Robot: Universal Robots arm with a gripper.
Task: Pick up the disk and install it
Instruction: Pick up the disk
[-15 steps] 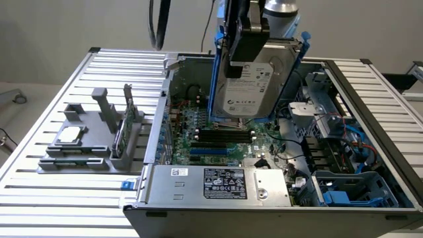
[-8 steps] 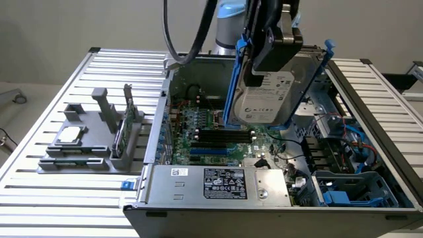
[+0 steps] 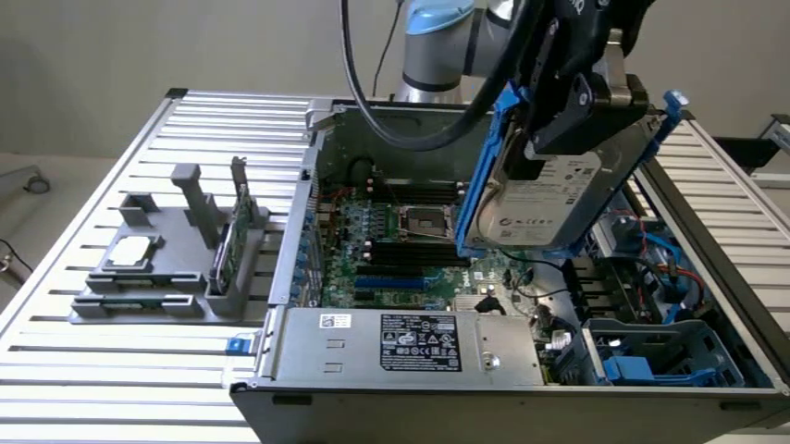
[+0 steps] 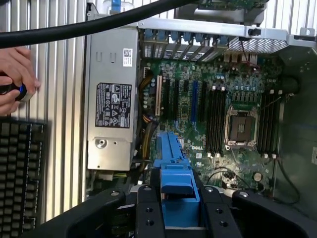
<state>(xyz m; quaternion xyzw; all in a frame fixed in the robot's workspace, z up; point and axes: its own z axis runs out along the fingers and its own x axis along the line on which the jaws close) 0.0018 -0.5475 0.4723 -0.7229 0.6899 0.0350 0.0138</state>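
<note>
- A ribbed aluminium table (image 3: 87, 370) stands before a plain pale wall and carries an open grey metal computer case (image 3: 494, 416).
- In the exterior view, the green motherboard (image 3: 395, 250) lies flat on the floor of the case. The silver power supply box with a black label (image 3: 370, 347) sits along the case's near edge.
- On the exterior view's left, well apart from the case, a grey plastic holder (image 3: 136, 296) rests on the table. A small flat silver square chip (image 3: 132, 252) lies in it and a thin green circuit card (image 3: 228, 240) stands upright in it.
- The black gripper (image 3: 561, 139) is clamped on the disk (image 3: 543, 203), a silver-grey hard drive with a white printed label and blue plastic rails (image 3: 475, 185).
- The disk hangs tilted in the air above the far right part of the case, over the motherboard and touching nothing below.
- In the wrist view, the gripper (image 4: 181, 213) has its two black fingers (image 4: 148, 213) pressed against the disk's blue rail (image 4: 173, 168). The motherboard (image 4: 223, 109) and power supply box (image 4: 111, 99) lie beneath.
- A thick black cable (image 4: 74, 29) crosses above the case.
- Beside the case on the table side, a person's hand (image 4: 15, 79) holds a small dark object just beside a black gridded panel (image 4: 20, 173).
</note>
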